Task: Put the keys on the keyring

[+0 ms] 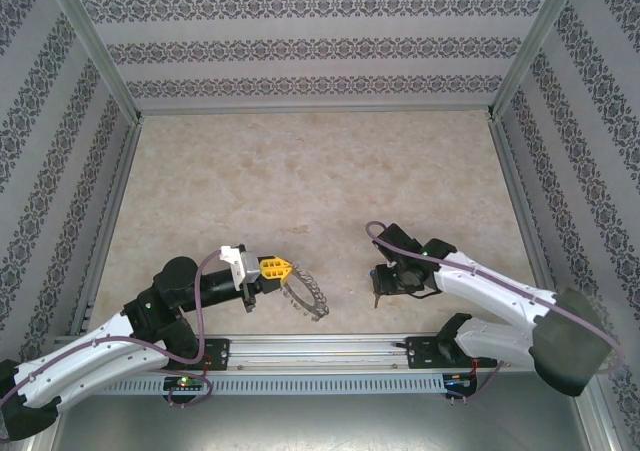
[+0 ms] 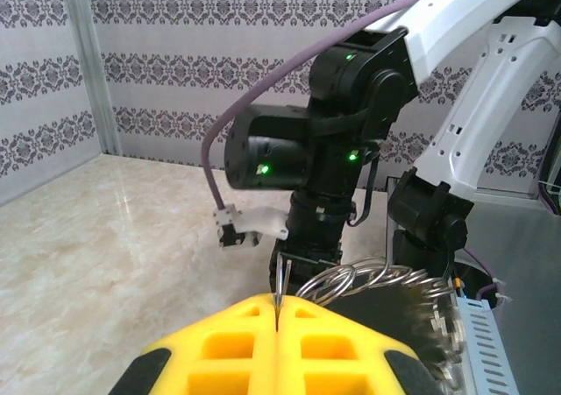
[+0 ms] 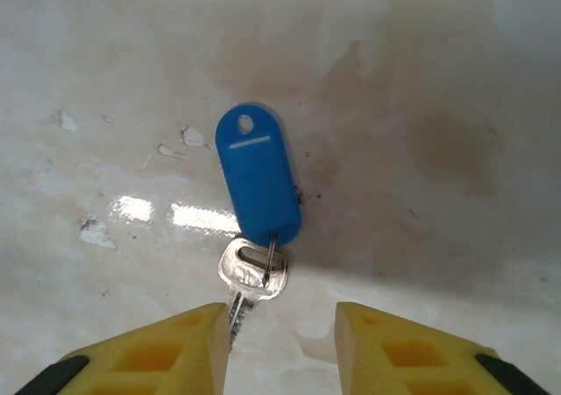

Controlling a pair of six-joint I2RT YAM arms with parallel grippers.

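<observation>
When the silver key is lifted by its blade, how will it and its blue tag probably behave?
The blue tag joins the key by one thin loop, so it will likely dangle and swing, not stay in line. The key lies flat on the glossy table, so it may slide if pushed. Both look small, probably light.

A robotics lab test cell is indicated by a marble-patterned tabletop (image 1: 300, 171) that is enclosed by aluminium frame posts (image 1: 93, 46) and panels papered in a damask print (image 1: 320, 46), with two robot arms (image 1: 70, 361) bolted to a slotted metal rail (image 1: 320, 349) at its near edge.
</observation>
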